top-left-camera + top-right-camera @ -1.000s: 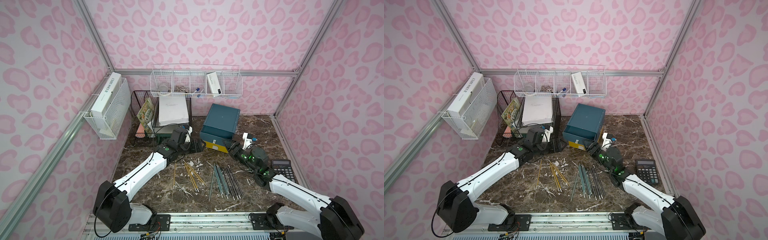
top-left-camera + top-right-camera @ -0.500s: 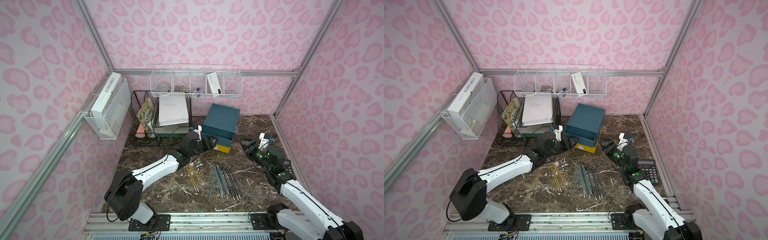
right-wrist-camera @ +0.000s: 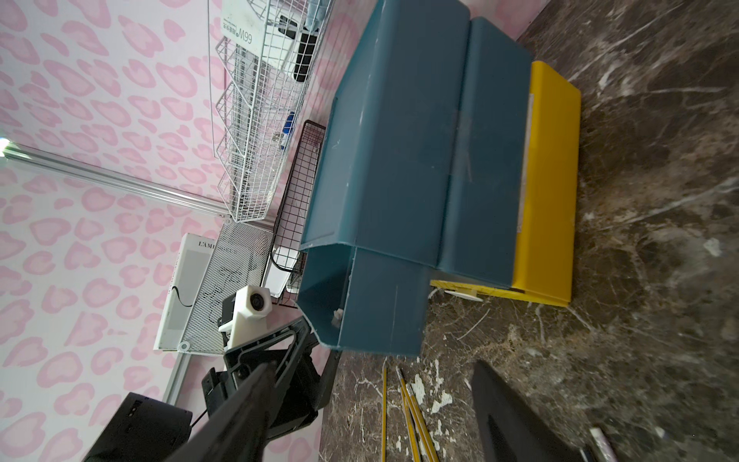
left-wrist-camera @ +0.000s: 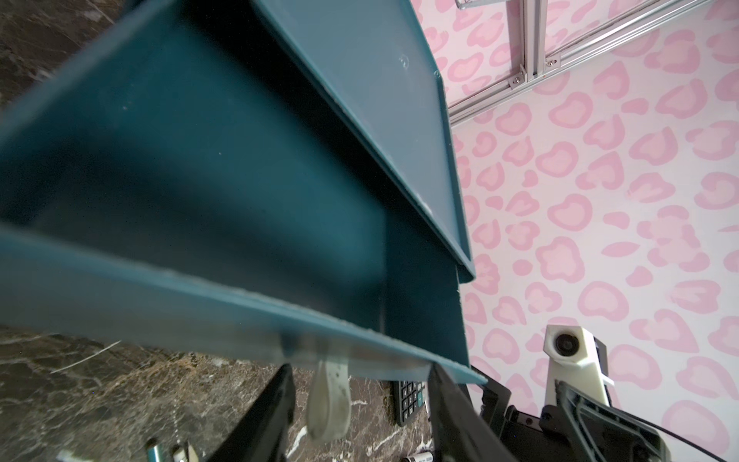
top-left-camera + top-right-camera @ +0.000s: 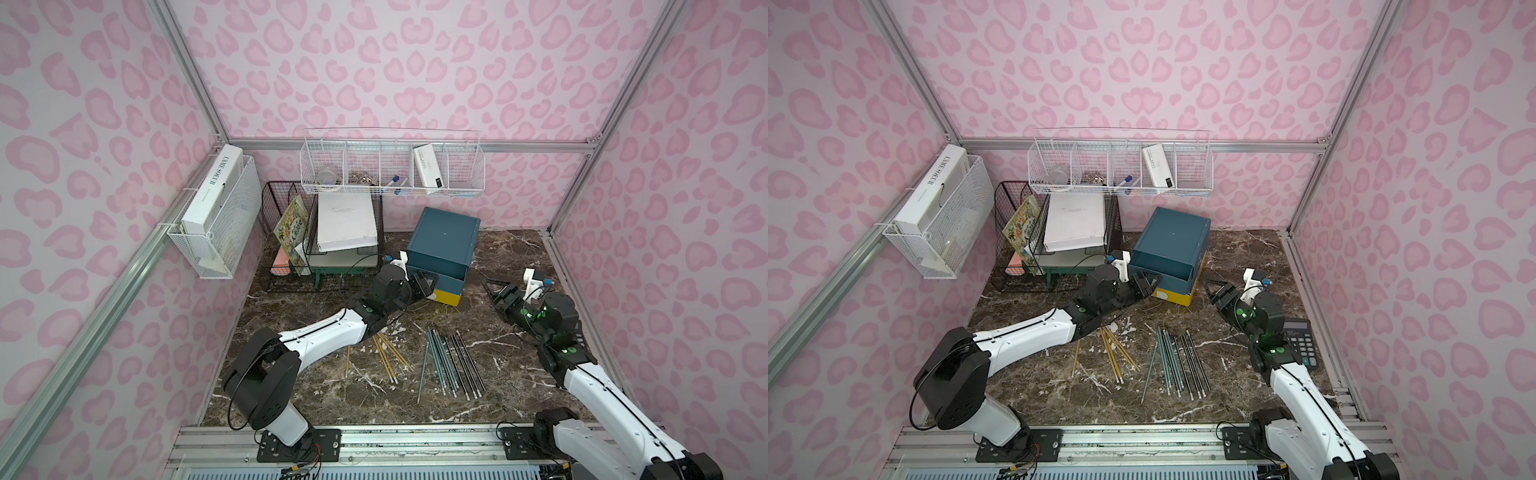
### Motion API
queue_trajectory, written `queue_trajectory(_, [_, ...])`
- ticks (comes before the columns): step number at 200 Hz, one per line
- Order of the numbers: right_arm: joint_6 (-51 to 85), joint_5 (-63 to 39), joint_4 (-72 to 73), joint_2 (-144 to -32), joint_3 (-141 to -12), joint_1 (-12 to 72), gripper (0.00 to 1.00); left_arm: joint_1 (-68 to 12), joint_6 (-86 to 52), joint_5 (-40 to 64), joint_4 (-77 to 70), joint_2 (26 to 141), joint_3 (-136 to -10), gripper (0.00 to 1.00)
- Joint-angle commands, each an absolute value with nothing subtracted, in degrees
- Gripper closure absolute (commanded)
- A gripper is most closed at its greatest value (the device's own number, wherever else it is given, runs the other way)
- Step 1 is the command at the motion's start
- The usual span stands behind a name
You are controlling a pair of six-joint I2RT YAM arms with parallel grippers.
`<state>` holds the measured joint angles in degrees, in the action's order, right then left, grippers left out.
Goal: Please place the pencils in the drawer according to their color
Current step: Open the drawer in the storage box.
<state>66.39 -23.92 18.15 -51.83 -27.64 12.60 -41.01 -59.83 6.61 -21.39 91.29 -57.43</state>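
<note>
Pencils (image 5: 451,360): yellow, teal and black groups lying loose on table (image 5: 332,395), near the front of drawer (image 5: 442,245) | left hand (image 5: 424,286): fingers apart, straddling white handle (image 4: 328,400) of a pulled-out teal compartment (image 3: 380,300) | right hand (image 5: 496,291): fingers apart, empty, low over table beside drawer

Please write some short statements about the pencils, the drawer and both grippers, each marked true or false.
1. The yellow pencils lie on the table. True.
2. The right gripper holds a black pencil. False: its jaws are empty; the black pencils lie on the table.
3. The white handle of the drawer cabinet sits between the left gripper's jaws. True.
4. The lowest drawer is red. False: it is yellow.
5. The calculator sits on top of the cabinet. False: it lies on the table.
</note>
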Motion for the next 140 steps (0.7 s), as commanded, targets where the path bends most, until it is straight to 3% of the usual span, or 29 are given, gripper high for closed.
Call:
queue_trajectory(1, [65.9, -25.3, 18.0, -51.6, -27.3, 12.1, 0.24, -41.0, -59.8, 5.9, -23.1, 91.2, -57.0, 0.56])
queue_trajectory(68, [65.6, -25.0, 16.7, -50.8, -27.4, 11.7, 0.24, -41.0, -59.4, 5.6, -23.6, 91.1, -55.8, 0.76])
queue_trajectory(120, [65.3, -24.5, 15.3, -49.9, -27.4, 11.7, 0.24, -41.0, -58.6, 5.8, -23.1, 90.8, -55.9, 1.00])
queue_trajectory(140, [65.2, -24.4, 14.7, -49.3, -27.2, 11.7, 0.24, -41.0, -58.4, 6.0, -23.0, 90.7, -55.9, 1.00])
